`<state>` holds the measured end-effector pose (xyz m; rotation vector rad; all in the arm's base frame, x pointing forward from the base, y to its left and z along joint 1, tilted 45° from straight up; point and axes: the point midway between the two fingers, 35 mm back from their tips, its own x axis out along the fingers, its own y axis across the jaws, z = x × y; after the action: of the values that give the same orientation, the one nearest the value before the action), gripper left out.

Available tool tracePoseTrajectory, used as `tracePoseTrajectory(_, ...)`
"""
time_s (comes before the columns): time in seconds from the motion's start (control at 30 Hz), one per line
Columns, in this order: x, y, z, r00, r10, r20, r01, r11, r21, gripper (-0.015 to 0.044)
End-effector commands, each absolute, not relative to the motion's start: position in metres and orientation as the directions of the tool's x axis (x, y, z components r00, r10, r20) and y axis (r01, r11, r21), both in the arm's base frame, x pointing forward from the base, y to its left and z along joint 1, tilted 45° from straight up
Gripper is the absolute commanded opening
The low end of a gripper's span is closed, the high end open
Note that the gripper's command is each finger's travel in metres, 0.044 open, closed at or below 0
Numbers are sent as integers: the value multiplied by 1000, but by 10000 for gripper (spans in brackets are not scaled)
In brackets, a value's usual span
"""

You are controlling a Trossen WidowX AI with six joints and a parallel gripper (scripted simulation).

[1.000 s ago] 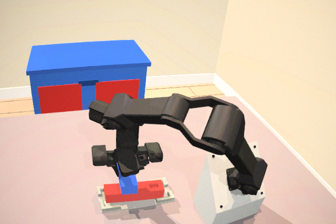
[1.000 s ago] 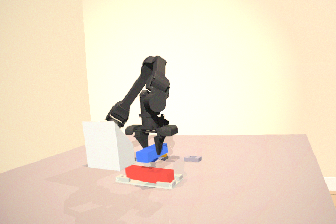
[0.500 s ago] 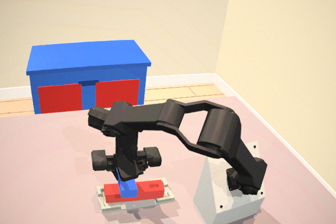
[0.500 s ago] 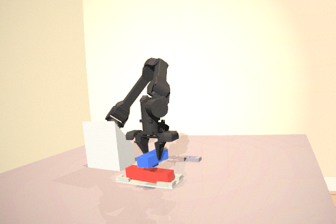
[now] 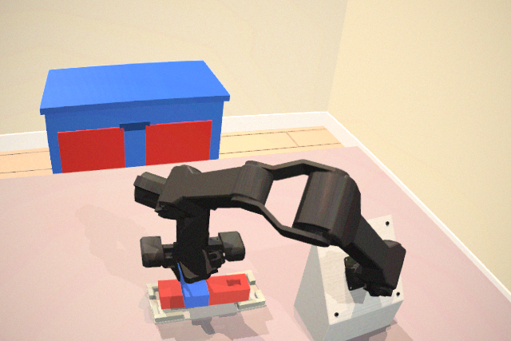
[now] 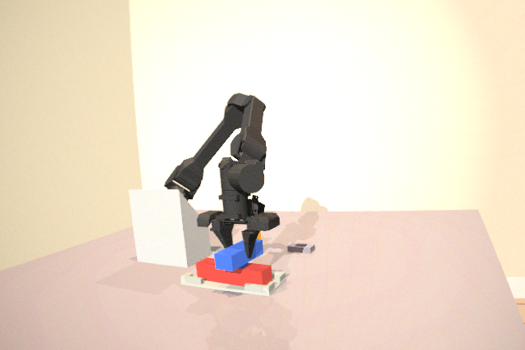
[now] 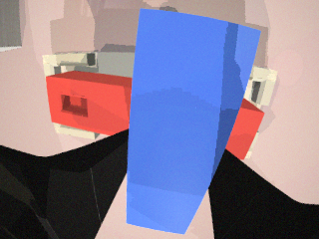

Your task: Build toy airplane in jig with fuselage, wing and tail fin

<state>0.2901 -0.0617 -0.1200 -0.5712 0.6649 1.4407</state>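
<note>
You had the long red block fuselage (image 5: 223, 295) (image 6: 258, 274) (image 7: 110, 110) apparently seated in the cream cradle (image 5: 167, 317) (image 6: 193, 280) (image 7: 75, 60), inward from the table's (image 5: 61, 238) (image 6: 381, 287) (image 7: 294, 164) far edge, the black gripper (image 5: 193, 277) (image 6: 239, 252) (image 7: 173, 139) grasping the blue bar-shaped wing (image 5: 196, 295) (image 6: 229, 259) (image 7: 174, 100) above, and the tail socket (image 5: 234, 282) (image 7: 75, 106) unfilled.

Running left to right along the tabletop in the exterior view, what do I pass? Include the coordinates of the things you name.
White wedge-shaped base block (image 6: 157, 227) → red fuselage (image 6: 207, 270) (image 5: 228, 294) (image 7: 100, 95) in its cradle, blue wing across it → small dark-and-grey piece (image 6: 301, 247). The gripper (image 6: 238, 252) (image 7: 173, 139) overlaps the fuselage and wing, so it is left out of the order.
</note>
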Motion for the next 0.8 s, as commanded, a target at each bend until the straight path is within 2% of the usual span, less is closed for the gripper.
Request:
tracePoseTrajectory(0.0,289,-59,-122,11,703,-711,-997,59,43,195)
tracePoseTrajectory(0.43,288,-59,-122,11,703,-711,-997,59,43,195)
tracePoseTrajectory(0.6,290,-61,-121,15,701,-713,-997,60,38,161)
tracePoseTrajectory(0.77,290,-61,-121,15,701,-713,-997,60,38,30)
